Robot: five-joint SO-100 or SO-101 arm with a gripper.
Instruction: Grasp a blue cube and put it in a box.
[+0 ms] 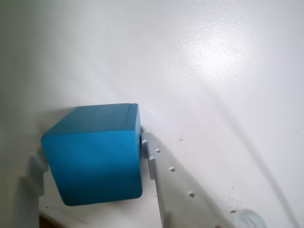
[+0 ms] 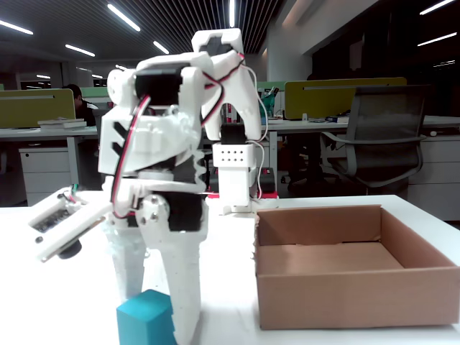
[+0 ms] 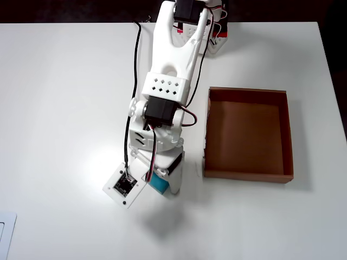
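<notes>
The blue cube (image 1: 95,156) fills the lower left of the wrist view, resting on or just above the white table. My gripper (image 1: 90,154) has one white finger against each side of it, closing on the cube. In the fixed view the cube (image 2: 146,318) sits low between the fingers of the gripper (image 2: 154,316), left of the box (image 2: 330,291). From overhead, the cube (image 3: 159,184) peeks out under the gripper (image 3: 162,185), a short way left of the box's (image 3: 246,175) near-left corner. The brown cardboard box holds nothing.
The arm's base (image 3: 190,32) stands at the table's far edge, with cables running along the arm. The wrist camera board (image 3: 126,187) sticks out left of the gripper. An office chair (image 2: 381,136) and desks stand beyond the table.
</notes>
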